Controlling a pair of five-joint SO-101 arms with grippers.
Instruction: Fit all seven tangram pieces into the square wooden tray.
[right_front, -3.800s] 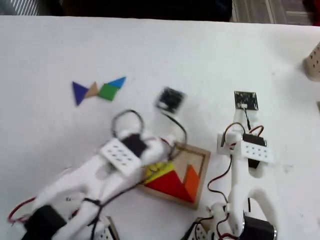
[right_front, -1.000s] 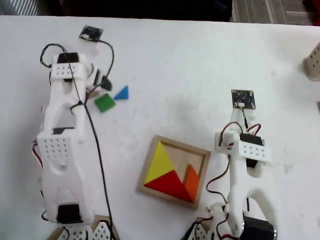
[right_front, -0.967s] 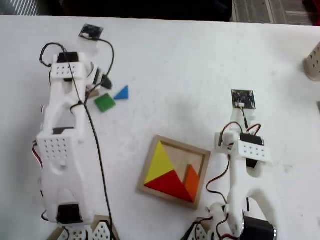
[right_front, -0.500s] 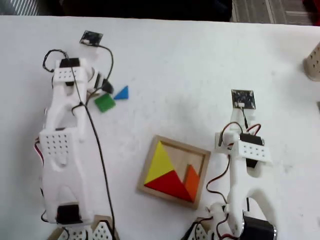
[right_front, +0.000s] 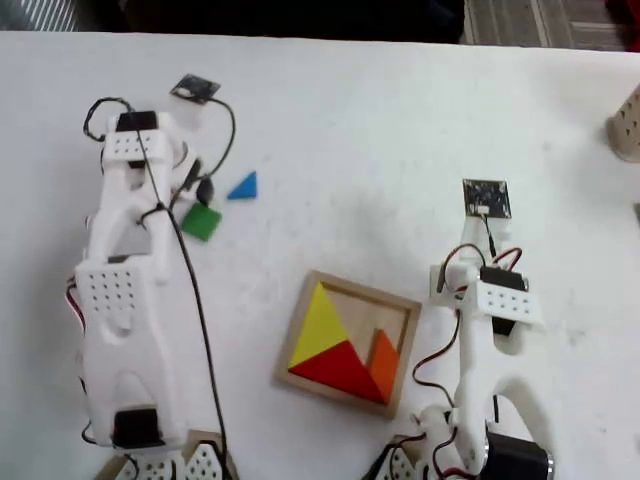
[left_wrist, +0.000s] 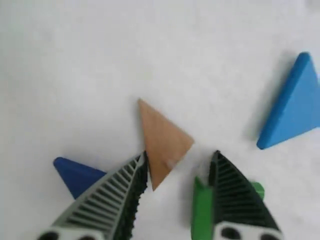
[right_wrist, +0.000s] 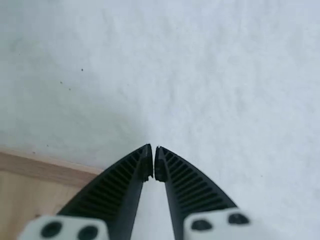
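The square wooden tray (right_front: 368, 290) holds a yellow triangle (right_front: 318, 325), a red triangle (right_front: 338, 368) and an orange piece (right_front: 383, 355). At the far left my left gripper (right_front: 198, 185) stands open over the loose pieces. Seen from the left wrist, the left gripper (left_wrist: 179, 162) has a corner of the tan triangle (left_wrist: 162, 142) between its fingers. One finger presses on the green piece (left_wrist: 200, 210); a dark blue piece (left_wrist: 75, 172) lies by the other finger. A light blue triangle (right_front: 243, 186) lies apart. My right gripper (right_wrist: 153, 162) is shut and empty beside the tray's edge (right_wrist: 40, 165).
The green piece (right_front: 201, 222) lies nearer the front than the light blue triangle (left_wrist: 295, 107). The right arm (right_front: 497, 300) stands just right of the tray. A perforated beige block (right_front: 627, 125) sits at the table's right edge. Cables loop over the left arm.
The left arm swung from the tray to the loose pieces at the far left. In the last half second the green piece slid toward the front, away from the light blue triangle. The right arm kept still.
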